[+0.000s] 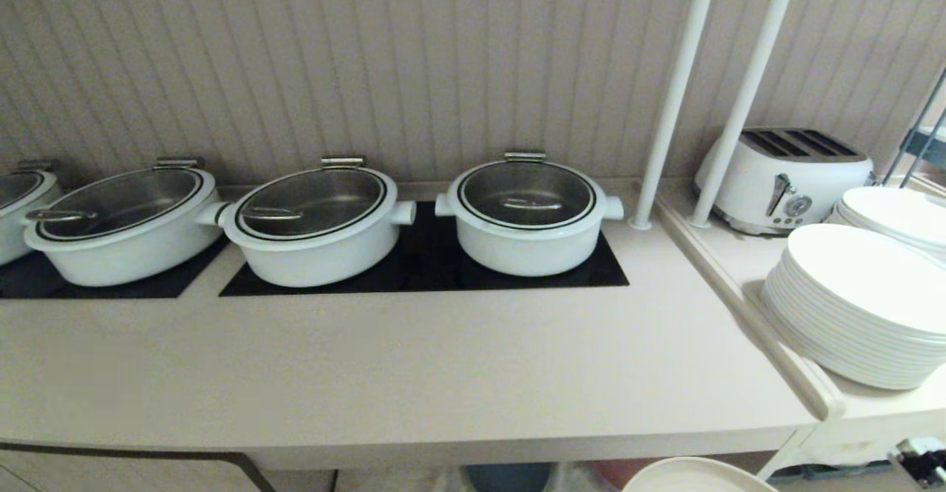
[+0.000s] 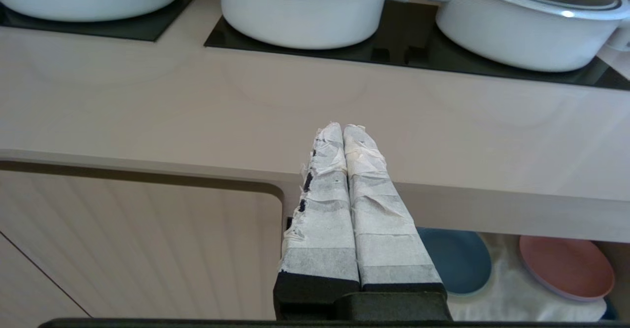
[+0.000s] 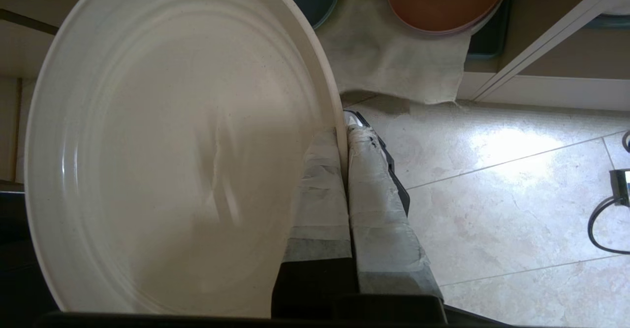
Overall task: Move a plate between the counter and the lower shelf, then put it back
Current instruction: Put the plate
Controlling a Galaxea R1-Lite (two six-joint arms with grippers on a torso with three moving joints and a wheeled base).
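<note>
The cream-beige plate hangs in my right gripper, whose taped fingers are shut on its rim, above the tiled floor in front of the lower shelf. Its far edge peeks into the bottom of the head view as the plate, below the counter's front edge. The counter is a long beige worktop with black inset panels. My left gripper is shut with nothing in it, pointing at the counter's front edge. The lower shelf shows white cloth under the counter.
Four white pots with glass lids stand on the black panels. A stack of white plates and a toaster sit on the right side ledge. A blue plate and a pink plate lie on the shelf cloth.
</note>
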